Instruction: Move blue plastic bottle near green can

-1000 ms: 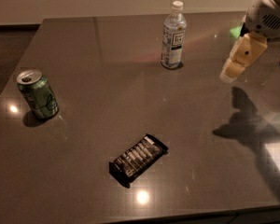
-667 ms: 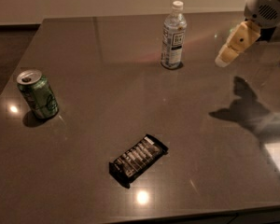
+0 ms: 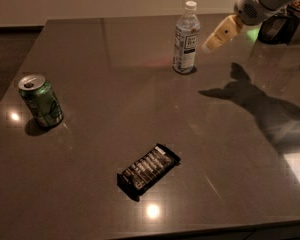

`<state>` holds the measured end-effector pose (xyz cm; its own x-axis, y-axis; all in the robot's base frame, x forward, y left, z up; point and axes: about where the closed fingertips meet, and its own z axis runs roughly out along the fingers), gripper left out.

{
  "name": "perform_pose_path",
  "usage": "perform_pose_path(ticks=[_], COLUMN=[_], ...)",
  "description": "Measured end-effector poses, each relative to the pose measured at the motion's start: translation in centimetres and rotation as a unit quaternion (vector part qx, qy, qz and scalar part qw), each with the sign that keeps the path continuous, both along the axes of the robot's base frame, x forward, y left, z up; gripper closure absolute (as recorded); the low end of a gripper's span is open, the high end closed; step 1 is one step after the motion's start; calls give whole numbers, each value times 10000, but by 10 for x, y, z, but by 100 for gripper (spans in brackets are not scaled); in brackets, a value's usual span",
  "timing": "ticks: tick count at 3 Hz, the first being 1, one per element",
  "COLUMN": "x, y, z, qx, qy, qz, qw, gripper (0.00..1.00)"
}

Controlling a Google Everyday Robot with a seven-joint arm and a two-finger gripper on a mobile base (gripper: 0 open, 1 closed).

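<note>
Gripper (image 3: 217,36) hangs at far right, just beside the small clear bluish plastic bottle (image 3: 185,39). The white-capped bottle stands upright at far centre. Green drink can (image 3: 41,102) stands upright at left, well apart. Black wrapped bar (image 3: 148,171) lies near. Since earlier, the gripper has shifted leftward. It holds nothing; it is fully open.

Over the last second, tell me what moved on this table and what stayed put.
The gripper swung left across the picture toward the blue plastic bottle and now hangs just right of it, a gap between them. Nothing was grasped or released. The bottle, the green can and the dark wrapped bar stayed where they were.
</note>
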<state>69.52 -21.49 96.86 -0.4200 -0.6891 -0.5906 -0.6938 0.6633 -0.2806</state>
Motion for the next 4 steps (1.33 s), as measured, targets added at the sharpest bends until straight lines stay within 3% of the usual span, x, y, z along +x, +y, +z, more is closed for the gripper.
perform_pose_path(ticks=[1, 3, 4], x=[24, 40, 42], y=[28, 75, 87], z=[-9, -20, -24], qx=[323, 674, 759], qy=[-63, -32, 7], qz=[61, 323, 402], qw=[9994, 9972, 9963], gripper=[0, 0, 14])
